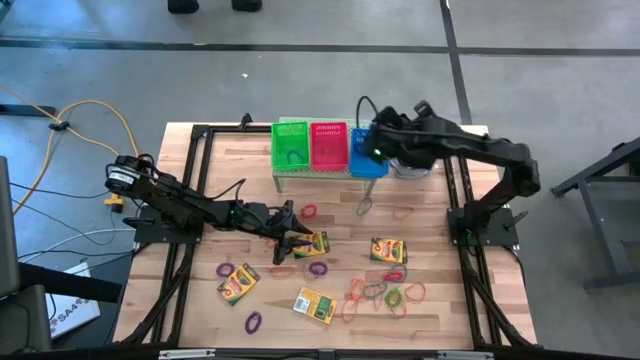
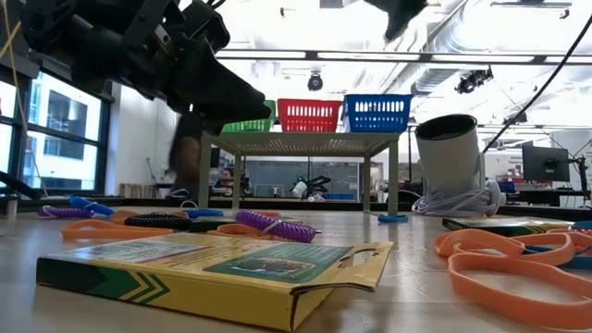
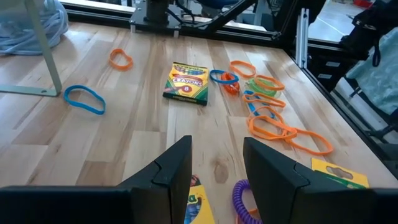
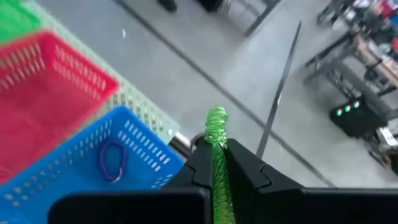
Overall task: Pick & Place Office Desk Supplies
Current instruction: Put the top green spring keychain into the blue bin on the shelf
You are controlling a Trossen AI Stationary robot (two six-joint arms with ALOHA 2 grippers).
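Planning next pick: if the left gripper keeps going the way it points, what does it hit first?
Probably bare table first; the left gripper angles down at it. Farther along that line lies a crayon box.

Robotics lab, concrete floor (image 1: pixel 300 80), exposed ceiling ducts (image 2: pixel 462 37), monitors (image 2: pixel 544 162)

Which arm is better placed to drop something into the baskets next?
Right. The right gripper is shut on a green coiled band above the blue basket; the left gripper hovers open and empty over the table.
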